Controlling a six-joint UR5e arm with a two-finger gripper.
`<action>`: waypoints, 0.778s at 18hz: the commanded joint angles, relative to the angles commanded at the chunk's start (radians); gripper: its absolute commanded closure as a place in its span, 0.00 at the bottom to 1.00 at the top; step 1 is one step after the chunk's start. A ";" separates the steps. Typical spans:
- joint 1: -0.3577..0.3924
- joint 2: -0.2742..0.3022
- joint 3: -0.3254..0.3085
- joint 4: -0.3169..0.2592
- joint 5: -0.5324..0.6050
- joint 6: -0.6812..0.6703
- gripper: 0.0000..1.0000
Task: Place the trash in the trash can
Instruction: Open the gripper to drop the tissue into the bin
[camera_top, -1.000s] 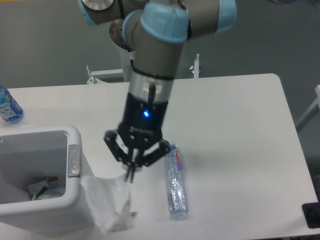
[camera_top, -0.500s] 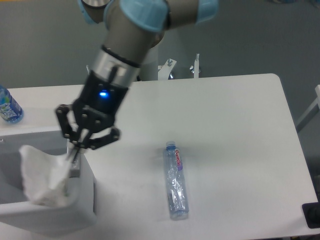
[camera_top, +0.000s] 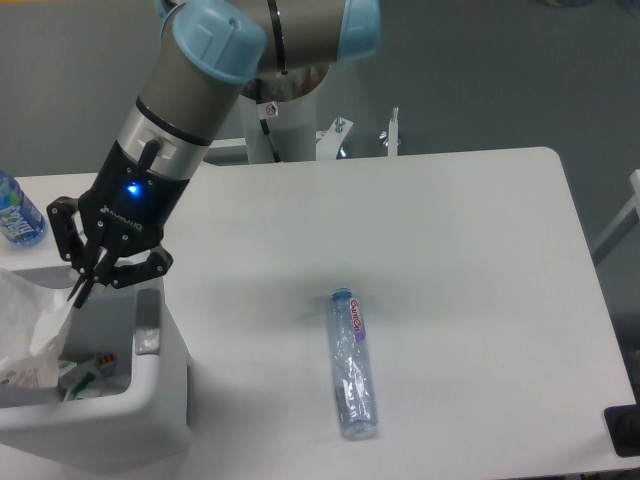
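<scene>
My gripper (camera_top: 78, 293) hangs over the white trash can (camera_top: 165, 400) at the lower left, shut on the top of the crumpled whitish wrapper (camera_top: 28, 325). The wrapper dangles from the fingertips down into the can's opening, near its left side. A slim clear bottle with a purple-pink label (camera_top: 353, 364) lies flat on the white table (camera_top: 460, 260), right of the can and well apart from the gripper.
A blue-labelled bottle (camera_top: 17, 211) stands at the table's left edge behind the can. Some scraps (camera_top: 85, 373) lie inside the can. A dark block (camera_top: 625, 430) sits at the table's lower right corner.
The gripper has carried the wrapper leftward from beside the can's right wall to over its opening. The purple-labelled bottle has not moved.
</scene>
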 joint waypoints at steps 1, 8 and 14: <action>0.000 0.002 0.003 -0.002 0.000 0.000 0.01; 0.037 0.011 0.009 -0.002 0.002 -0.006 0.00; 0.164 0.012 0.046 -0.003 0.003 -0.009 0.00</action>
